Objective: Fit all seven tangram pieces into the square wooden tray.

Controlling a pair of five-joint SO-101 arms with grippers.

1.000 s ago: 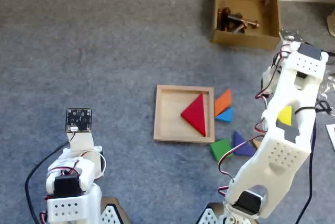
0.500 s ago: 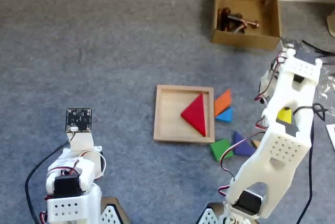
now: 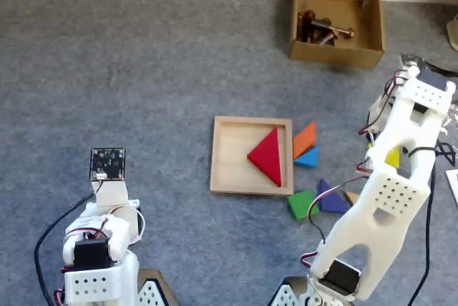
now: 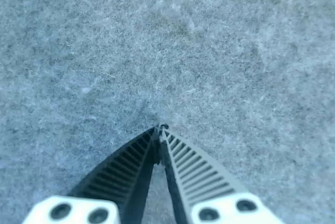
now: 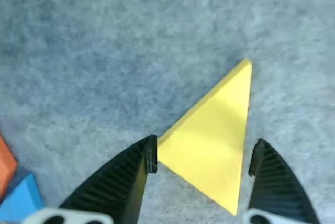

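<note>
The flat yellow triangular tangram piece [image 5: 209,143] lies on the grey felt-covered desk [image 3: 143,70], well to the right of the square wooden tray [image 3: 215,156], with the orange [image 3: 305,138] and blue [image 3: 308,156] pieces between them. Only the large red triangle [image 3: 267,156] sits inside the tray; the green [image 3: 301,203] and purple [image 3: 330,195] pieces rest just off its lower right corner.

The right gripper [image 5: 204,156] is spread wide, holding nothing, with one jaw at a corner of the yellow triangle and the other beside its long opposite edge. The risk, as I judge it, is in closing there: the jaws meet a corner and an edge, not parallel sides, so the thin piece may pivot or squirt out across the felt, or the tips may ride over it and grasp nothing.

The right arm [image 3: 393,199] is stretched forward with its wrist pitched down over the piece. The left arm [image 3: 100,234] sits folded near its base, the left gripper [image 4: 159,130] closed, empty and pointing at bare felt.
</note>
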